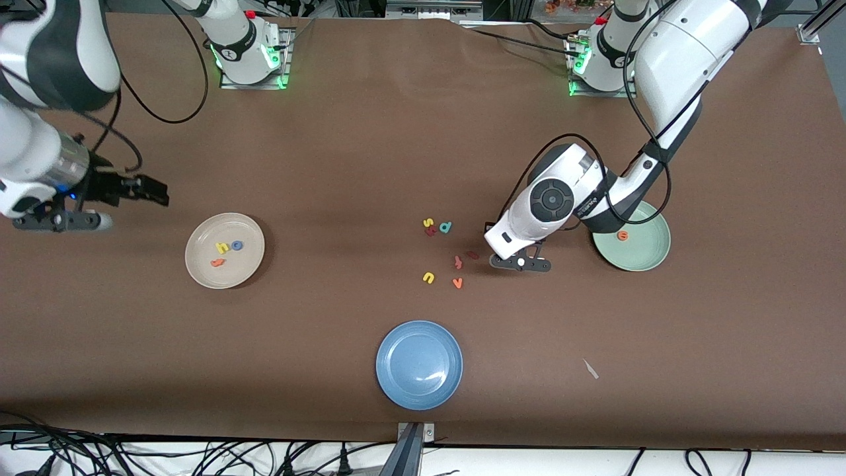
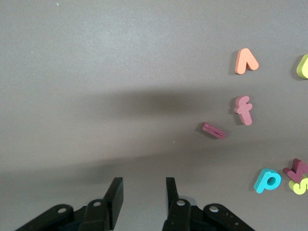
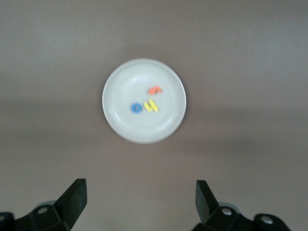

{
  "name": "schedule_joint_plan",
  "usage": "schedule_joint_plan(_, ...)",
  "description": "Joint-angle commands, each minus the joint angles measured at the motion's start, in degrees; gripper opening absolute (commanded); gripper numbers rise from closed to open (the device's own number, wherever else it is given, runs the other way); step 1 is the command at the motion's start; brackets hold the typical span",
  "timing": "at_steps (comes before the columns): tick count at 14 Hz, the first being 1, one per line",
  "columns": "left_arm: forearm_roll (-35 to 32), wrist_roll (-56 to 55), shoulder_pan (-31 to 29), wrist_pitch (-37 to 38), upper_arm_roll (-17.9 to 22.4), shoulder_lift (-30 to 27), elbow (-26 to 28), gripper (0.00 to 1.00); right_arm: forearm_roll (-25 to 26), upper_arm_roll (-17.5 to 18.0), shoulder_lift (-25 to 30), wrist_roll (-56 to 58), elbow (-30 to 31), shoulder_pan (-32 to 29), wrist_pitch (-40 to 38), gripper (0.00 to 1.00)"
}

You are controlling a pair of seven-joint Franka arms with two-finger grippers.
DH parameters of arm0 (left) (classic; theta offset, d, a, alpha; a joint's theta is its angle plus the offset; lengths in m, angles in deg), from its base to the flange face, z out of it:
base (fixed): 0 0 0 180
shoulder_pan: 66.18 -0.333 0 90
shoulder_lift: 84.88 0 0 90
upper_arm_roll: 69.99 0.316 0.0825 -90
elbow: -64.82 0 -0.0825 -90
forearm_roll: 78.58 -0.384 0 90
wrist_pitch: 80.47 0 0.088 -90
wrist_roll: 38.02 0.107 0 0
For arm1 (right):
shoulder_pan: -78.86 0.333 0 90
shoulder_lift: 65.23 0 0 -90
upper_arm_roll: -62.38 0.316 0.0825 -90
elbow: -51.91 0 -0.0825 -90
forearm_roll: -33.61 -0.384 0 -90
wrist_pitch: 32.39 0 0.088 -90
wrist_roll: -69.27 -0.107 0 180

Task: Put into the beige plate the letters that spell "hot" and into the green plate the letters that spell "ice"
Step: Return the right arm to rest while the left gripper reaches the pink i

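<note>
The beige plate point(image 1: 246, 266) point(image 3: 118, 122) holds the yellow h point(image 1: 223, 247) point(image 3: 152, 105), blue o point(image 1: 237, 245) point(image 3: 136, 108) and orange t point(image 1: 217, 262) point(image 3: 155, 90). An orange e point(image 1: 622, 235) lies in the green plate point(image 1: 644, 254), which the left arm partly hides. The dark red i point(image 1: 472, 254) point(image 2: 213, 130) lies on the table beside a dark red f point(image 1: 458, 262) point(image 2: 244, 109). My left gripper point(image 1: 520, 263) point(image 2: 142, 180) hangs open and empty over bare table between the i and the green plate. My right gripper point(image 1: 157, 193) point(image 3: 140, 183) waits wide open, high beside the beige plate.
Loose letters lie mid-table: yellow s point(image 1: 428, 223), a dark red letter point(image 1: 431, 231) touching it, teal d point(image 1: 446, 227) point(image 2: 267, 180), yellow u point(image 1: 429, 277), orange v point(image 1: 457, 283) point(image 2: 246, 61). A blue plate point(image 1: 419, 364) sits nearer the front camera.
</note>
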Motion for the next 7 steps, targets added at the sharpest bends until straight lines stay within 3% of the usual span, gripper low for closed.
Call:
schedule_joint_plan(1, 3.65, -0.25, 0.44, 0.26, 0.20, 0.72, -1.41, 0.41, 2.03, 2.83, 4.15, 2.47, 2.07, -1.85, -4.95, 1.00)
schedule_joint_plan(3, 5.76, -1.21, 1.84, 0.17, 0.29, 1.68, -4.38, 0.41, 2.11, 5.29, 5.55, 4.32, 1.89, -4.48, -8.30, 1.00)
schedule_joint_plan(7, 5.95, -8.67, 3.16, -3.06, 0.29, 4.23, -6.06, 0.44, 1.67, 5.38, 6.87, 6.70, 1.62, -4.84, -7.97, 1.00)
